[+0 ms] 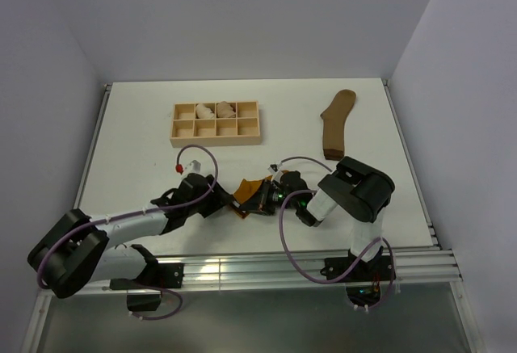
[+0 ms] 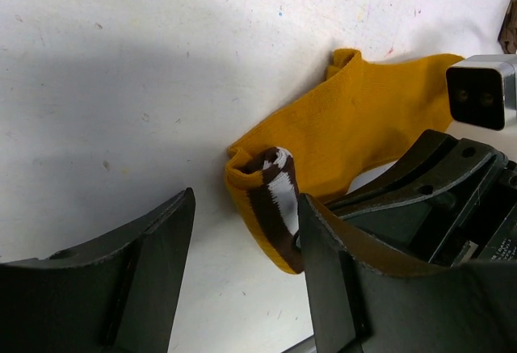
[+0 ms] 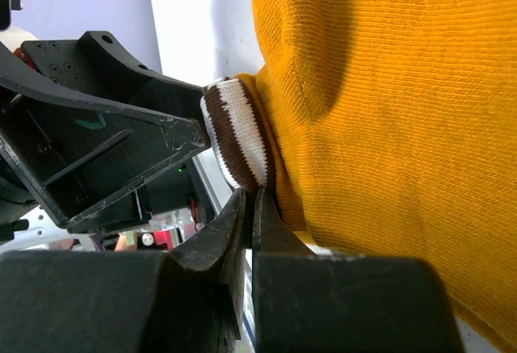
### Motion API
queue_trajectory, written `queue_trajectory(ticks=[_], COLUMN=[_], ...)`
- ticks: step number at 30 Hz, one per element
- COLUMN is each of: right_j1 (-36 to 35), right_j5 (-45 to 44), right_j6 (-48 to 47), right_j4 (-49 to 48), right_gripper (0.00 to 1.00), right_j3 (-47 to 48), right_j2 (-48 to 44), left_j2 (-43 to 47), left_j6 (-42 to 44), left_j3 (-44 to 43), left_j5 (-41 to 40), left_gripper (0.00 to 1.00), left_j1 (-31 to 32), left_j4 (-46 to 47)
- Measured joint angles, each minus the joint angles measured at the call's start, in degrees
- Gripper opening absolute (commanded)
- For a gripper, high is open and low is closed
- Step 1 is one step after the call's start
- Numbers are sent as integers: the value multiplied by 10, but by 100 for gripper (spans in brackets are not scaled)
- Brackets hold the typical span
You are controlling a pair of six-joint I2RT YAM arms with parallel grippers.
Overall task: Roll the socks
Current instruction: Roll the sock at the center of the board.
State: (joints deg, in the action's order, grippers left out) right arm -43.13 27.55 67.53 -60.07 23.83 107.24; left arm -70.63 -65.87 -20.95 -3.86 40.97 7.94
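The left hand (image 1: 223, 198) is seen low over the white surface (image 1: 137, 143), its fingers parted with a clear gap between them. The mustard-orange sock (image 1: 244, 190) is wedged between both hands and largely hidden from above. Its striped cuff (image 2: 275, 199) is folded over, touching one left finger. The right hand (image 3: 252, 195) is closed at the cuff's edge; whether fabric is pinched cannot be told. At the far right, the olive-brown sock (image 1: 334, 125) is laid flat, well apart.

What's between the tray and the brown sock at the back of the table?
Nothing. In the top view, the stretch of table between the tray and the brown sock is bare.
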Motion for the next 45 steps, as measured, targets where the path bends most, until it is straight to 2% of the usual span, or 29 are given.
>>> queue_trajectory(ticks=[10,14,15,19,23,26,27,32,35,40,45], right_j1=[1,1,1,2,2,2,2,-8,-29,-102,-202], right_j5=[7,10,10,12,9,-9,-16,-89,-152,-289,-419], right_j6=[4,4,3,-6,-41,-91,-110,-225,-301,-419,-520], right_j4=[-4,-3,-1,9,48,113,140,287,360,438,459], right_gripper=[0,0,1,5,19,41,44,57,61,62,62], right_j3=[2,5,6,12,21,30,32,71,105,143,147], right_j2=[7,9,9,8,-11,-56,-74,-176,-226,-250,-239], left_j2=[-37,-46,-47,-57,-67,-74,-75,-79,-78,-78,-78], left_j6=[0,0,0,-3,-1,2,2,11,21,37,51], left_j3=[-14,-19,-19,-28,-43,-54,-57,-85,-101,-125,-138], left_j5=[-3,-6,-6,-7,-8,-11,-14,-37,-59,-94,-103], left_gripper=[48,38,33,24,15,10,8,4,4,4,4], left_j1=[0,1,1,1,1,2,2,3,3,3,2], left_j4=[20,20,19,16,6,-2,-6,-46,-78,-134,-166])
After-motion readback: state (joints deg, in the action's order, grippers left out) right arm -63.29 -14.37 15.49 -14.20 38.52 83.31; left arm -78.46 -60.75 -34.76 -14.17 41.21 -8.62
